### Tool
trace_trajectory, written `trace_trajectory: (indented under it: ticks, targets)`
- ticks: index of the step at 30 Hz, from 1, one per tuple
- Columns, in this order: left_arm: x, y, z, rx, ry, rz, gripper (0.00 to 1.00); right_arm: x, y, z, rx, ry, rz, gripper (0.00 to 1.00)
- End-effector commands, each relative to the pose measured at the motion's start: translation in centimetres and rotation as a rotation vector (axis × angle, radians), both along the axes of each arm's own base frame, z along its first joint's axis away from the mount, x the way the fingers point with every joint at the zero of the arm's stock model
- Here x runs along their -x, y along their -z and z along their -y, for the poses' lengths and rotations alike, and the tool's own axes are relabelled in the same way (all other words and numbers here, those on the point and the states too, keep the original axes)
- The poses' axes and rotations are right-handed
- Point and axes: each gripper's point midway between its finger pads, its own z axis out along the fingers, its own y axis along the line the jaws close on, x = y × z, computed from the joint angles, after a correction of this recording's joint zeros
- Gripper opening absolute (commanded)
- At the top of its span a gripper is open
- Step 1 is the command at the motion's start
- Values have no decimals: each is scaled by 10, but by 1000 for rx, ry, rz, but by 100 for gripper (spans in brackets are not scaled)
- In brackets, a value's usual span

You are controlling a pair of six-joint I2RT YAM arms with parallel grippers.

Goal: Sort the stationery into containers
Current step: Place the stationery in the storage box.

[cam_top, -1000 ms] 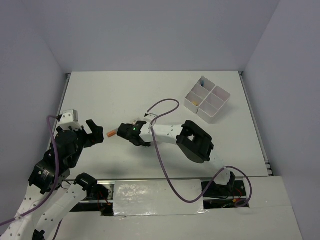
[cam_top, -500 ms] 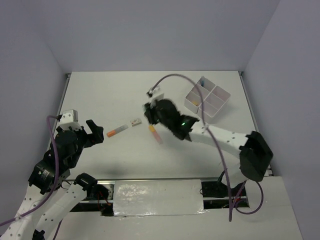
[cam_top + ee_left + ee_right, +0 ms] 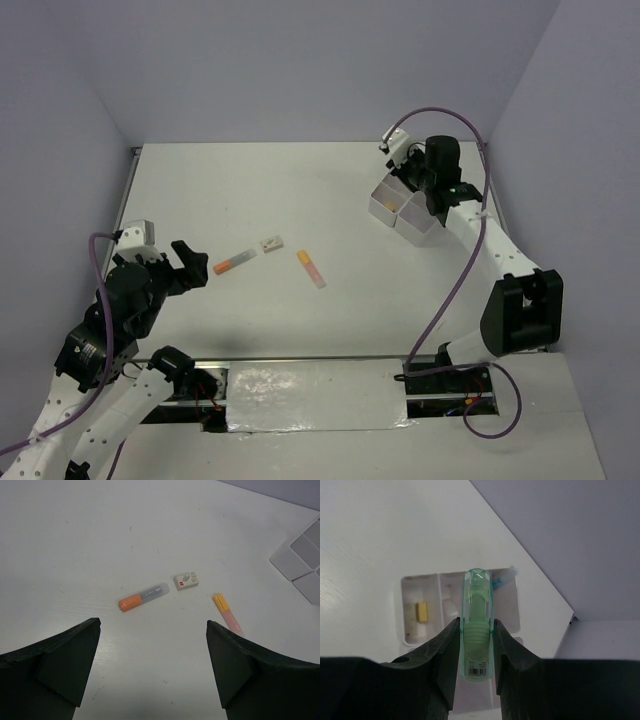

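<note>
Above the thin-walled white box (image 3: 409,592), the right end effector (image 3: 476,630) pinches a translucent green cylindrical marker (image 3: 477,605); the left end effector (image 3: 152,625) is spread wide.

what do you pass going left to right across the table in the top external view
left tool → orange marker → small eraser → yellow-capped pink marker → white divided box

Left arm folded, right arm extended.
Left gripper (image 3: 152,630) gapes wide at near left; right gripper (image 3: 475,630), reaching far right, pinches a green marker (image 3: 477,595).
</note>
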Motion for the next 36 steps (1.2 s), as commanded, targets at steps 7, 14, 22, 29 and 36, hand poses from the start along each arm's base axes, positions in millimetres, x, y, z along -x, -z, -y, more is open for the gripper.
trace_trajectory:
  ticks: [7,14,22,29,36]
  targets:
    - [-5,-12,7,2,36,47,99,-29,22,48,153,23,41,0]
    - [-8,-8,11,-9,51,27,99,-41,26,82,128,133,68,2]
    - [-8,-9,14,-11,69,28,99,-32,28,104,142,227,156,8]
    - [-6,-10,14,-6,72,37,99,-28,45,125,127,290,130,9]
    - [-5,-11,15,-4,78,41,99,-29,40,127,98,301,143,20]
